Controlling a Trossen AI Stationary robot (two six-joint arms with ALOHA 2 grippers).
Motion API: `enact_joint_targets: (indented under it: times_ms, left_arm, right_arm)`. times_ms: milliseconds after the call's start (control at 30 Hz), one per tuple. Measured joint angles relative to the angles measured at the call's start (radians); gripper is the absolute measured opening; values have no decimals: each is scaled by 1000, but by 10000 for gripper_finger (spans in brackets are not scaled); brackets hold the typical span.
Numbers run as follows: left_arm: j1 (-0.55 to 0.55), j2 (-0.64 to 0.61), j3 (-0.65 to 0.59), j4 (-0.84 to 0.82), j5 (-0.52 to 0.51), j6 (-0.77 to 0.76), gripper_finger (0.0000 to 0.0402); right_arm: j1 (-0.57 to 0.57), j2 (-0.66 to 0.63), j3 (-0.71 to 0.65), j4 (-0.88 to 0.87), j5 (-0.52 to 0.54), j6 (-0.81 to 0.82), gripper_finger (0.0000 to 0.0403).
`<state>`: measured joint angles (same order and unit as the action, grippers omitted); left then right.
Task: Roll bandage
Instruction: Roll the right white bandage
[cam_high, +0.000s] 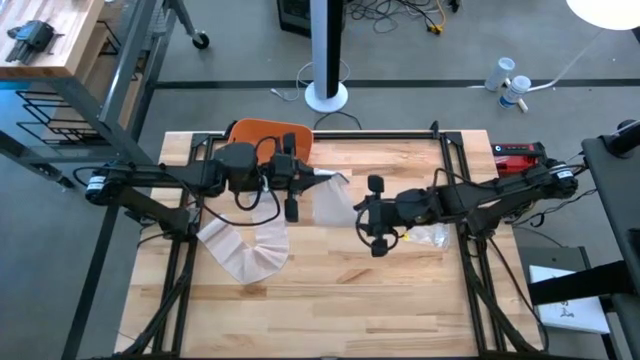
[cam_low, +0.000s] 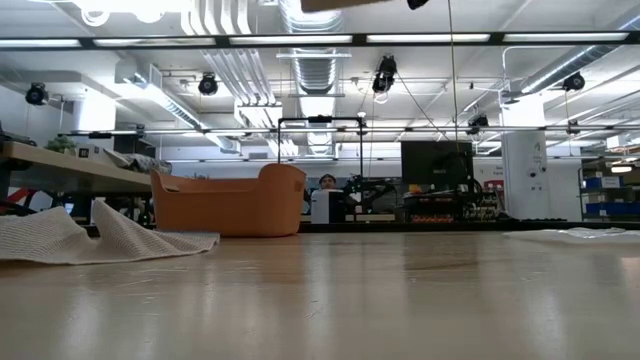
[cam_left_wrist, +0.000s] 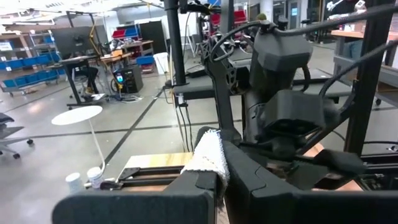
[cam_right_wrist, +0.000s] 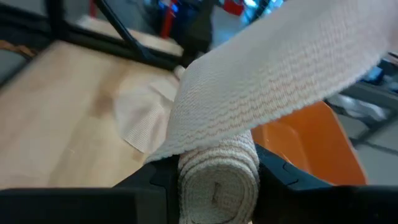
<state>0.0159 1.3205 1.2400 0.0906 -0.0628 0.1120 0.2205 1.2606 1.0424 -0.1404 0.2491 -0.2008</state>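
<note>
The right gripper (cam_high: 366, 215) is clamped on the rolled end of the bandage (cam_right_wrist: 219, 180), the roll wedged between its two fingers (cam_right_wrist: 155, 177). From the roll a flat strip (cam_high: 335, 205) stretches across to the left gripper (cam_high: 312, 176), which pinches the cloth (cam_left_wrist: 206, 155) between its fingers. Beyond the left gripper, a separate piece of cloth lies crumpled on the wooden table (cam_high: 400, 300). Behind both grippers sits an orange bin (cam_low: 232, 203).
</note>
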Motion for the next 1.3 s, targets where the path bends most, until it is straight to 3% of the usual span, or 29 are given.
enact_joint_targets:
  times_ms: [200, 767, 1033, 1300]
  left_arm:
    - [8, 0, -12, 4, 0, -2, 0]
    - [11, 1, -21, -83, -7, 5, 6]
    - [11, 1, -21, -155, -15, 10, 62]
    - [11, 2, -21, -173, -10, 9, 154]
  right_arm:
    - [2, 0, 0, 68, -95, 12, 121]
    - [2, 6, 0, 121, -104, 83, 121]
    - [3, 6, 12, 120, -113, 122, 121]
    - [2, 4, 13, 121, -107, 123, 121]
